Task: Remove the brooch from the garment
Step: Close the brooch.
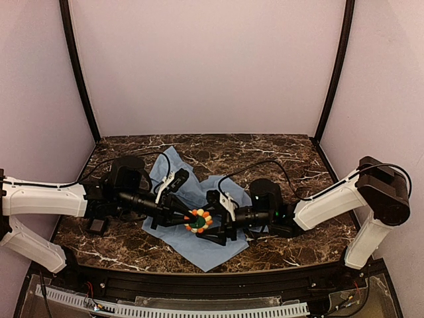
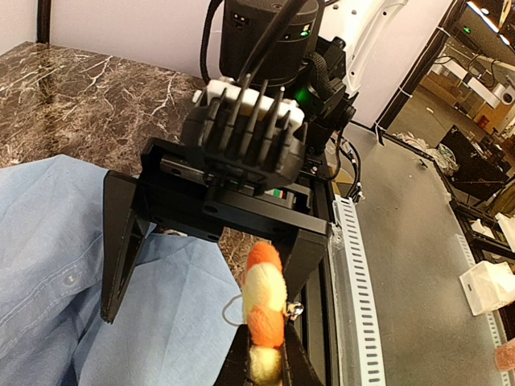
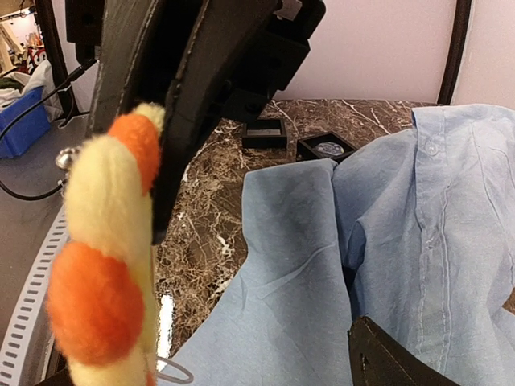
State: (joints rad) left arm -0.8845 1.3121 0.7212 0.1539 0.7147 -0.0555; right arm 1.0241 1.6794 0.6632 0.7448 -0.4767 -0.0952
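Top external, brooch [image 1: 198, 220]: pinched at the tips of the left gripper [image 1: 189, 218], above the shirt [image 1: 192, 250], midway between the two grippers.
Top external, left jaws: pressed almost together, clamped on the brooch.
Top external, right gripper [image 1: 212, 222]: jaws spread wide, tips just past the brooch on the side away from the left jaws, gripping nothing.
Left wrist, brooch [image 2: 264, 310]: standing on edge out of the tips of this view's own jaws, orange and pale yellow petals showing; inside the spread of the facing right gripper, close against one finger [image 2: 304, 257].
Left wrist, shirt [image 2: 72, 265]: below and to one side of the jaws, lying on the marble table [image 2: 88, 88].
Left wrist, wire loop [image 2: 232, 310]: at the brooch's edge; touching cloth or not, cannot tell.
Right wrist, brooch [image 3: 105, 265]: large and close, backed by the dark fingers [image 3: 189, 96] of the left gripper; wire loop below it apparently bare of cloth.
Right wrist, shirt [image 3: 322, 265]: spread out beyond the open jaws, buttons in sight, seemingly apart from the brooch.
Right wrist, own jaws: one fingertip [image 3: 394, 358] in sight, nothing held.
Right wrist, black boxes [image 3: 265, 133]: two, on the table beyond the left gripper's fingers, beside the shirt's edge.
Done, as judged: brooch gripped and probably lifted off the cloth.
Left, as judged: making sure the pin is free, carrying it clear, setting it down.
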